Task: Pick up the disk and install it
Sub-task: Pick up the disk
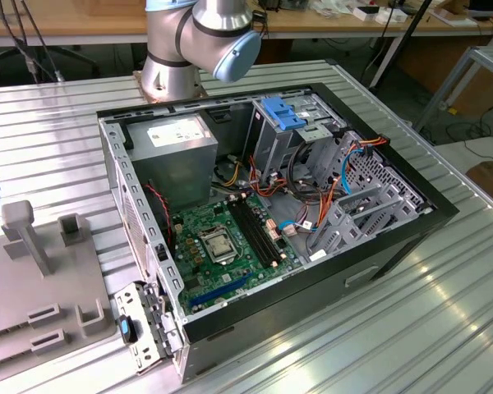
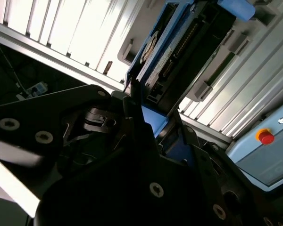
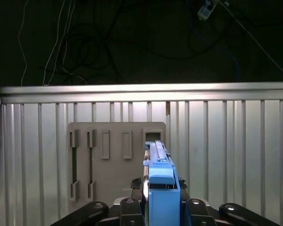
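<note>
The disk point(image 3: 161, 175), a flat rectangular hard drive with a dark face and bright blue plastic rails, is sitting edge-on in the black gripper point(image 3: 161, 211). We are seeing its fingers point(image 3: 132, 212) pressing on the drive's two sides, so the gripper is closed on the disk. In the second wrist view the drive's dark face point(image 2: 191, 44) is reaching out past the fingers. Just beyond it, a pale grey slotted fixture plate point(image 3: 108, 155) is lying on the ribbed aluminium table point(image 3: 226, 150); we cannot tell whether the disk's far end is touching the plate. A grey-blue box with a red button point(image 2: 265, 136) is sitting beside the table. In the exterior view the silver-and-blue arm point(image 1: 201, 37) is rising at the table's far side, behind an open black computer case point(image 1: 271, 308). Inside, a green motherboard point(image 1: 222, 246) is lying flat, with a grey power-supply box point(image 1: 177, 152) and a metal drive cage with blue tabs point(image 1: 283, 115) at the far end. The fixture plate is lying on the exterior view's left of the case.
</note>
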`<state>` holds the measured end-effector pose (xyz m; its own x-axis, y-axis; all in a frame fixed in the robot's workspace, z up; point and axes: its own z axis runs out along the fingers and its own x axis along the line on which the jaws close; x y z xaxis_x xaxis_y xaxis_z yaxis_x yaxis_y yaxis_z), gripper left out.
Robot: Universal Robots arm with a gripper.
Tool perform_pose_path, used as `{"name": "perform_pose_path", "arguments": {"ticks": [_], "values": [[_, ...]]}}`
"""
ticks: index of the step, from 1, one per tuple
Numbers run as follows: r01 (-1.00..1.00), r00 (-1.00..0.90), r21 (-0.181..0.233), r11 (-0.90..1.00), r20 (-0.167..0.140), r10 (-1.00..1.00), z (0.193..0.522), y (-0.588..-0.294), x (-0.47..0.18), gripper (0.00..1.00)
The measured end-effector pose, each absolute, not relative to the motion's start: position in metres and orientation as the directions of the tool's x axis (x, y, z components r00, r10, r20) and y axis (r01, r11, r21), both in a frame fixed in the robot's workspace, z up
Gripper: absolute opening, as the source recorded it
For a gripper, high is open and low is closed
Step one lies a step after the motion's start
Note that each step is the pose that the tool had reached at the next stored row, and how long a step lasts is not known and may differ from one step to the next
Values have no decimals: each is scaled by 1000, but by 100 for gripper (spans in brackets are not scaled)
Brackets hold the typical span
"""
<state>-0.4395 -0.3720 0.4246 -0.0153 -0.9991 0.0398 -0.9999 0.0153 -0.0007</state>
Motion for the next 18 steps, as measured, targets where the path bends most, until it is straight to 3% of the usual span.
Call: {"name": "perform_pose_path", "arguments": {"ticks": [18], "values": [[-1000, -15, -1, 15, 40, -999, 477, -372, -439, 37]]}}
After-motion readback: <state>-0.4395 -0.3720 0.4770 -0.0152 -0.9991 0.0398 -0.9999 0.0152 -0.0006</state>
